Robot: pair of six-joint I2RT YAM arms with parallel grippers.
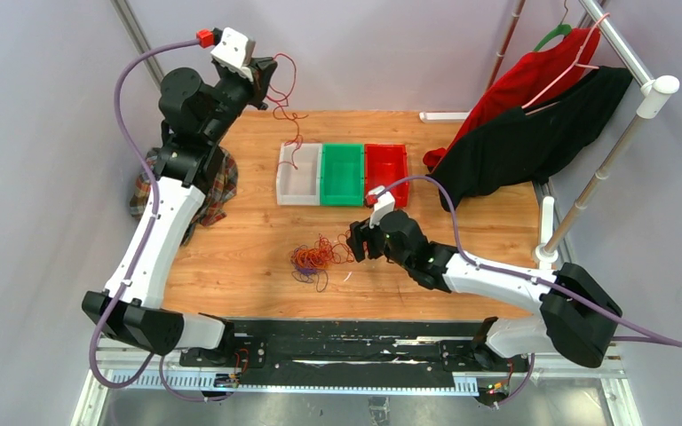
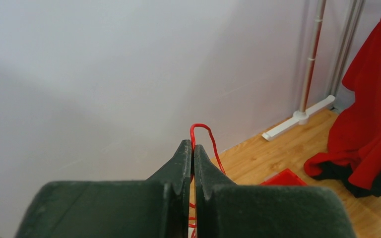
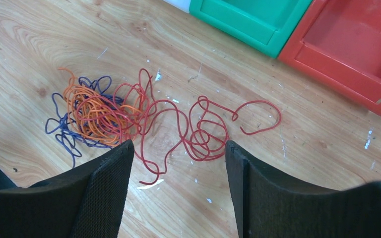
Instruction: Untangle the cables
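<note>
Right wrist view puts the tangled cables [image 3: 99, 111], orange, purple and red, on the counter [image 3: 327, 131] toward its near edge, just ahead of the right fingers [image 3: 106, 178], which stand wide apart, empty. They look light, springy and quick to snag, so a loose outlying red loop seems the best hold. Above the far left corner the left fingers [image 2: 181, 166] pinch one red cable [image 2: 202, 128], dangling.

The left arm [image 1: 155, 240] is raised high at the far left, the left gripper [image 1: 265, 78] pinched closed on a red cable [image 2: 202, 128]. The right arm [image 1: 488, 275] is held low, the right gripper [image 3: 178, 148] spread wide, pointed mostly sideways to the left.
</note>
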